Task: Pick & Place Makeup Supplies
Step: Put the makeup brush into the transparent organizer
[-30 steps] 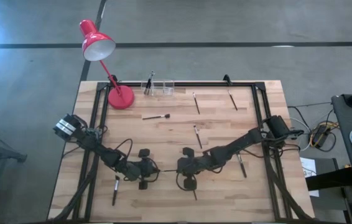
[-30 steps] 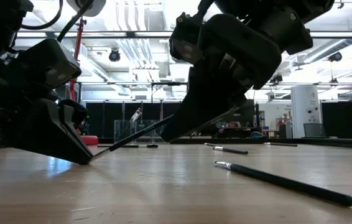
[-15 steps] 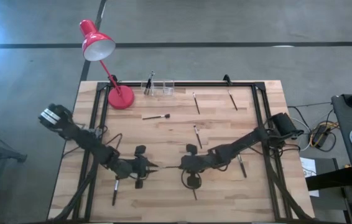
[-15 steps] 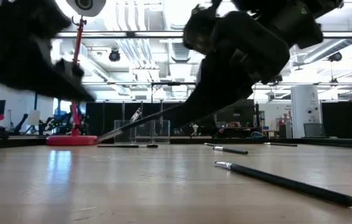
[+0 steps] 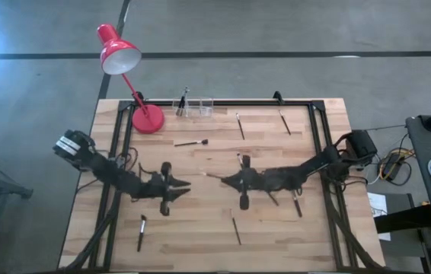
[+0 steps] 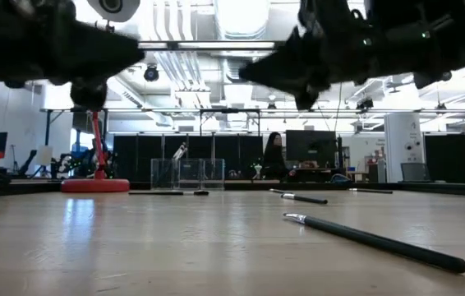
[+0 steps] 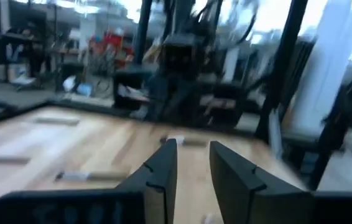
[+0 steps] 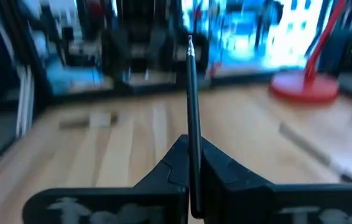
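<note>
My right gripper hovers above the table's middle, pointing level toward the left edge, shut on a thin dark makeup brush. The brush sticks out ahead of the fingers. Facing it, my left gripper is also raised and level. It is open with nothing between its fingers. Other makeup brushes lie flat on the wood: one at mid-left, two at the far side, and three toward the near side. My right gripper pinches the brush's slim handle between its two fingers. The brush lies along the fingers and runs straight out past their tips. The fingers come level from the table's right side. The brush is lifted clear of the table, about level.
A red desk lamp stands on its base at the far left. Beside it a clear holder contains one upright brush. Black frame rails run along both sides. In the low view, a brush lies close by.
Both grippers have risen, gone toward the far edge and tipped up from slanting down to level. My left gripper has let go of the brush's lower end and drawn away. The brush, which slanted with one end on the wood, now hangs clear in my right gripper.
</note>
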